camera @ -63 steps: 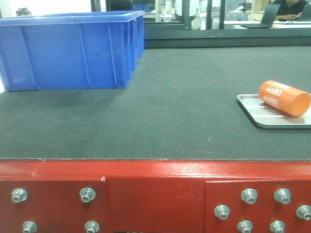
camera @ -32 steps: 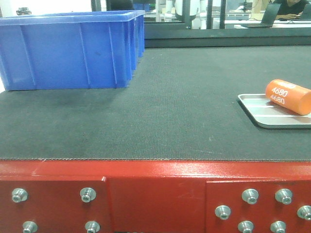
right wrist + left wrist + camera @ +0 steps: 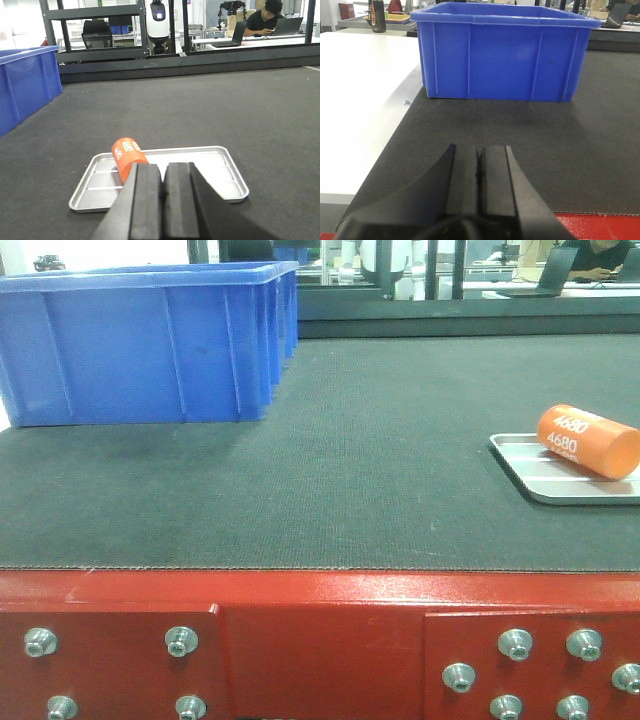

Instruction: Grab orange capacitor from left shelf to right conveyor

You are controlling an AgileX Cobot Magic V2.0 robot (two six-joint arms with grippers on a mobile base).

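Note:
The orange capacitor (image 3: 588, 440) lies on its side on a shallow silver tray (image 3: 530, 465) at the right of the dark belt of the right conveyor (image 3: 350, 460). In the right wrist view the capacitor (image 3: 127, 157) rests on the tray's (image 3: 210, 167) left part, just ahead and left of my right gripper (image 3: 163, 167), which is shut with nothing in it. My left gripper (image 3: 480, 150) hangs shut and empty over the belt (image 3: 570, 150), short of the blue bin. The left shelf is out of view.
A deep blue plastic bin (image 3: 140, 340) stands on the belt at the far left. The conveyor's red bolted frame (image 3: 320, 640) runs along the near edge. A white table (image 3: 360, 100) adjoins the belt on the left. Dark racks and desks stand beyond the belt.
The capacitor rocked slightly on the tray, a little to the right and back, its printing turning. Nothing else has moved.

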